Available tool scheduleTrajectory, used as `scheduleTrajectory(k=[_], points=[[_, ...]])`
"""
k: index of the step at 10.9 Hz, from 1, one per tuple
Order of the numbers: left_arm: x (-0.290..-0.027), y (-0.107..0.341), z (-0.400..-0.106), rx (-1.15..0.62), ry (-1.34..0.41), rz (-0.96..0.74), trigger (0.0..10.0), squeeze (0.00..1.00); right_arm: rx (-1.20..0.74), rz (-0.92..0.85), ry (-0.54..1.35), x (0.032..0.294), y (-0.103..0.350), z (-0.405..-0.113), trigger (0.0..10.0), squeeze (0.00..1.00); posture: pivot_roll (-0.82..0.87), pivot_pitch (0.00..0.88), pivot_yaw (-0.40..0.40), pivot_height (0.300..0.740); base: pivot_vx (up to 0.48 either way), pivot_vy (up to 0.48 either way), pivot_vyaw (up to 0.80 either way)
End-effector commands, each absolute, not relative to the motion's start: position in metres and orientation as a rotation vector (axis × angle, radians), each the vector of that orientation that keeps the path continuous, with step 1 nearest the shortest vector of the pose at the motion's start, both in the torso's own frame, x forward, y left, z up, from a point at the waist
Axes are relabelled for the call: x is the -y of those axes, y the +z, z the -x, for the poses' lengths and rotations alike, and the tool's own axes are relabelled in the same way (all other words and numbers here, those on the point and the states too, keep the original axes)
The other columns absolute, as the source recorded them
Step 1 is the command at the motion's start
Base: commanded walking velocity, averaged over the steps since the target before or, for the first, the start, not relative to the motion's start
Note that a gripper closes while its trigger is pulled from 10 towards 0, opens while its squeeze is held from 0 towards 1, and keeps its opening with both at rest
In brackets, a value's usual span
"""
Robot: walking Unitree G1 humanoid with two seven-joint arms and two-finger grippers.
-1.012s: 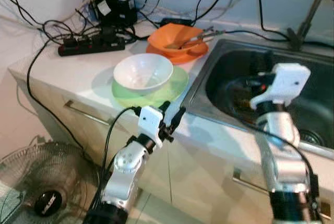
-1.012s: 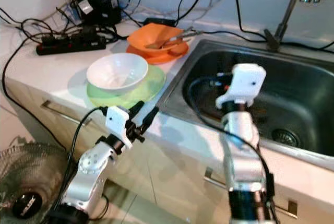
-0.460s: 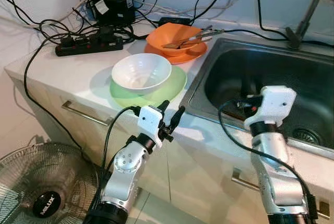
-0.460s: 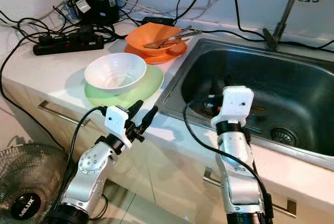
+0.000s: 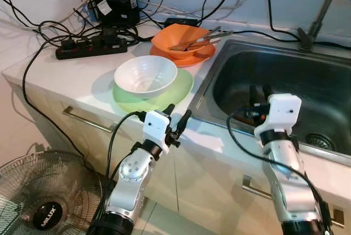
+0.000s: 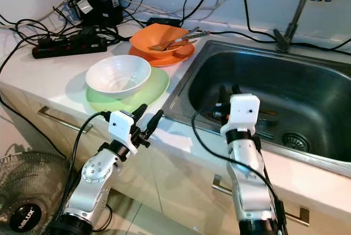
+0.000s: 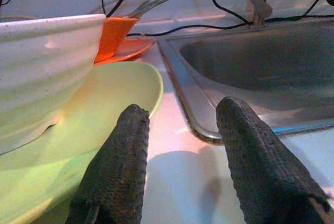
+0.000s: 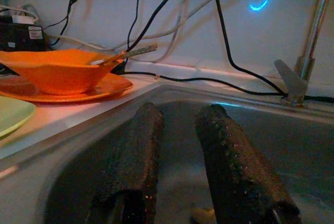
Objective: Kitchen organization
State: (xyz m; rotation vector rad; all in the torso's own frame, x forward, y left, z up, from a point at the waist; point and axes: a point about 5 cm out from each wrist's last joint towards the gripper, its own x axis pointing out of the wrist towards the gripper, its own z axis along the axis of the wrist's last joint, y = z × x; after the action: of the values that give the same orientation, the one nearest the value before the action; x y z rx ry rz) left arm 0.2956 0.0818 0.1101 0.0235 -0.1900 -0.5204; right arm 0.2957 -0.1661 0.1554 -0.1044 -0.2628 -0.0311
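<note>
Dishes sit on the counter just left of the sink (image 5: 329,90). A white bowl (image 5: 145,75) rests on a green plate (image 5: 175,88) near the sink's left rim. An orange bowl (image 5: 178,38) with forks or spoons (image 5: 200,39) in it stands on an orange plate (image 5: 203,55) farther back, close to the sink's back left corner. Nothing is in the robot's grip yet.

The right gripper (image 5: 259,95) has come down. A second ago it was held high over the sink, and now it is held level just above the front of the sink. Its two fingers (image 8: 141,161) stand a little apart with nothing between them. Something small lies on the sink bottom under it, but it is too dim to tell what it is. The drain (image 5: 321,141) is to the right of the arm.

The left gripper (image 5: 176,119) has stayed in place at the front edge of the counter, just left of the sink's front corner. Its fingers (image 7: 122,156) are apart and empty, pointing past the right side of the green plate.

It looks as if the right arm is reaching for what lies in the sink. The tidying seems to be only starting.

A black power strip (image 5: 90,47) and many cables (image 5: 118,5) lie far left of the sink. A fan (image 5: 46,202) stands on the floor.
</note>
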Motion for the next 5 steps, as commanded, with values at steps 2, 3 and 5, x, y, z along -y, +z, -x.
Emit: scheduleTrajectory(k=[2, 3, 5], points=[[-0.091, 0.112, -0.298, 0.192, -0.482, -0.053, 10.0, 0.0, 0.278, 0.098, -0.03, 0.164, 0.157, -0.299, 10.0, 0.0, 0.04, 0.062, 0.064, 0.74, 0.0, 0.0, 0.0], [-0.088, 0.122, -0.298, 0.231, -0.498, -0.063, 10.0, 0.0, 0.278, 0.095, -0.03, 0.163, 0.157, -0.299, 10.0, 0.0, 0.04, 0.06, 0.064, 0.74, 0.0, 0.0, 0.0], [-0.081, 0.162, -0.306, 0.361, -0.533, -0.09, 10.0, 0.0, 0.274, 0.086, -0.041, 0.165, 0.155, -0.303, 10.0, 0.0, 0.05, 0.045, 0.064, 0.74, 0.0, 0.0, 0.0]])
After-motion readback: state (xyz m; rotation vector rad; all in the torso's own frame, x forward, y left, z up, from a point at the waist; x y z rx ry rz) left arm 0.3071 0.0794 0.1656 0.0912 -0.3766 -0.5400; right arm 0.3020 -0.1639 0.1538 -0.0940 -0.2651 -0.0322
